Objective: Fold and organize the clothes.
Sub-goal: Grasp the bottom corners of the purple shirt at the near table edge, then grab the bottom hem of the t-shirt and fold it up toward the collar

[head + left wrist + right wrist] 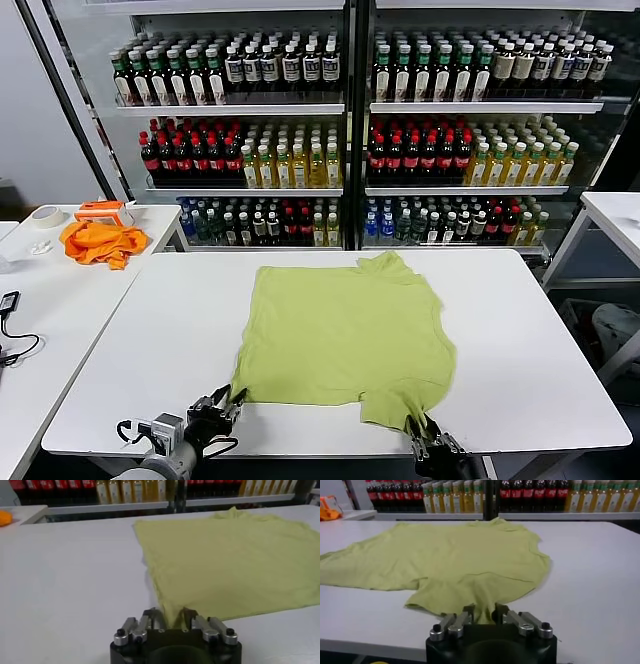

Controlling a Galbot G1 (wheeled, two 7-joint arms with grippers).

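Observation:
A lime-green T-shirt [345, 330] lies spread and partly folded on the white table [520, 340]. My left gripper [232, 403] is at the table's front edge, closing on the shirt's near left corner; in the left wrist view the fabric [235, 565] runs into the left gripper [172, 625]. My right gripper [418, 432] is at the front edge too, shut on the near right part, a sleeve; in the right wrist view the shirt [450, 555] bunches into the right gripper [483, 616].
A second white table [50, 300] stands to the left with an orange cloth [100, 242], a tape roll [46, 216] and a cable [12, 335]. Shelves of bottles [350, 130] stand behind. Another table [615, 215] is at the far right.

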